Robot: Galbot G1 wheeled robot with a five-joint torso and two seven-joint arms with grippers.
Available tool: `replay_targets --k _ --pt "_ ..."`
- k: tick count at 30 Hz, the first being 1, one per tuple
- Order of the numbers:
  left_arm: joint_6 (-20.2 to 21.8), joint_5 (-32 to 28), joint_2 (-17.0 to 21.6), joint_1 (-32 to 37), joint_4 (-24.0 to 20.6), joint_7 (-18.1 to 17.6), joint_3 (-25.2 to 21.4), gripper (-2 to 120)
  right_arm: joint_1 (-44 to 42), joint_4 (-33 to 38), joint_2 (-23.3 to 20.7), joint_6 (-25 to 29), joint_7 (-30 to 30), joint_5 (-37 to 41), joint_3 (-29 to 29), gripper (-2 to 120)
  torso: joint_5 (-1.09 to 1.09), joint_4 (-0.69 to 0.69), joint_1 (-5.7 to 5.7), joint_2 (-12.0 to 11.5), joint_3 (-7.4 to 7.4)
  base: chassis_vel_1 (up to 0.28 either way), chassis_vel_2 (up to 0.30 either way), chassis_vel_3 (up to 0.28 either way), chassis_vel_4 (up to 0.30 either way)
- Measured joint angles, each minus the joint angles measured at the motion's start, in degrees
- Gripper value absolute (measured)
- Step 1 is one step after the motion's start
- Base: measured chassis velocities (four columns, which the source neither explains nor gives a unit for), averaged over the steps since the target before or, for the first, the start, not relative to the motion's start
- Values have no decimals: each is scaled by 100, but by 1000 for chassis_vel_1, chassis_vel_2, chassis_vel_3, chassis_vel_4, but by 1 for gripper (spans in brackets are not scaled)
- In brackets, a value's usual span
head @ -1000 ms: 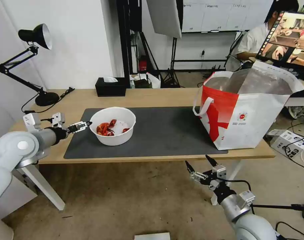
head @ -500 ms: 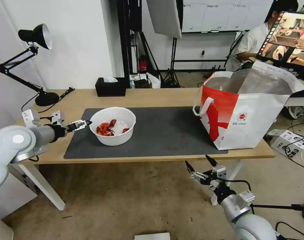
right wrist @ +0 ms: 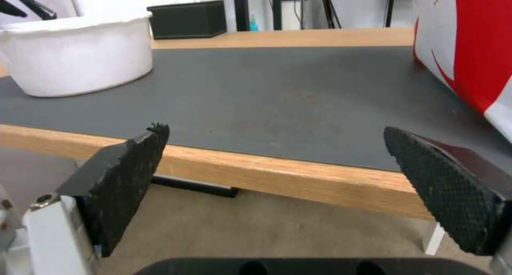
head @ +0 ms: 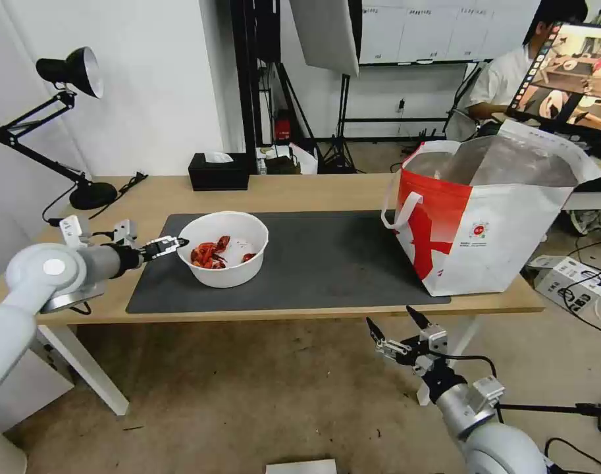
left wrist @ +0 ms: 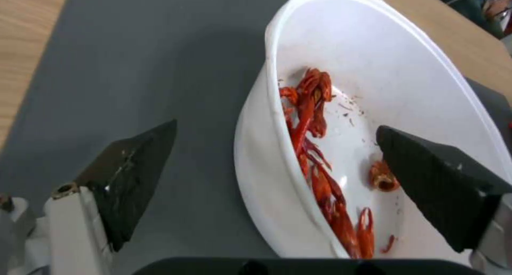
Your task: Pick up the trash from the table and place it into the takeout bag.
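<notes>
Left gripper (head: 180,243): reaching in from the left side of the table, level with the bowl's near-left rim; jaws standing wide, one finger (left wrist: 133,175) hanging outside the wall over the mat, the other (left wrist: 443,183) hanging inside over the shells; the rim is sitting between them, and I cannot tell whether either finger is touching it.
Right gripper (head: 397,324): held just above table height in front of the table's front edge, out in front of the bag's end of the table, jaws spread wide and holding nothing; its wrist camera is looking across the edge at mat, bowl and bag.
Bowl (head: 223,249): white and round, sitting upright on the left part of the mat.
Shells (head: 208,254): red crayfish pieces, lying on the bowl's floor, mostly toward the left gripper's side.
Mat (head: 326,260): dark grey rectangle, covering the middle of the tabletop.
Table (head: 300,191): light wood top on white legs.
Bag (head: 491,217): red-and-white tote with silver lining, standing open on the right end of the table, partly on the mat, well apart from the bowl.
Tissue box (head: 218,171): black, sitting at the table's far edge behind the bowl.
Lamp (head: 73,72): black, standing on the far left corner.
</notes>
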Motion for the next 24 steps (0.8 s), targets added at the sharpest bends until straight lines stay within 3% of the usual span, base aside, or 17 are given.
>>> replay_targets --k 6,14,24 --pt "1 26 -42 -537 349 -116 588 100 0 0 0 0 0 0 0 100 0 0 0 0 0 0 0 0 0" --pt "9 111 -85 -755 508 -246 889 99 0 0 0 0 0 0 0 100 0 0 0 0 0 0 0 0 0" --pt "-61 181 -74 -815 511 -284 1020 62 0 0 0 0 0 0 0 100 0 0 0 0 0 0 0 0 0"
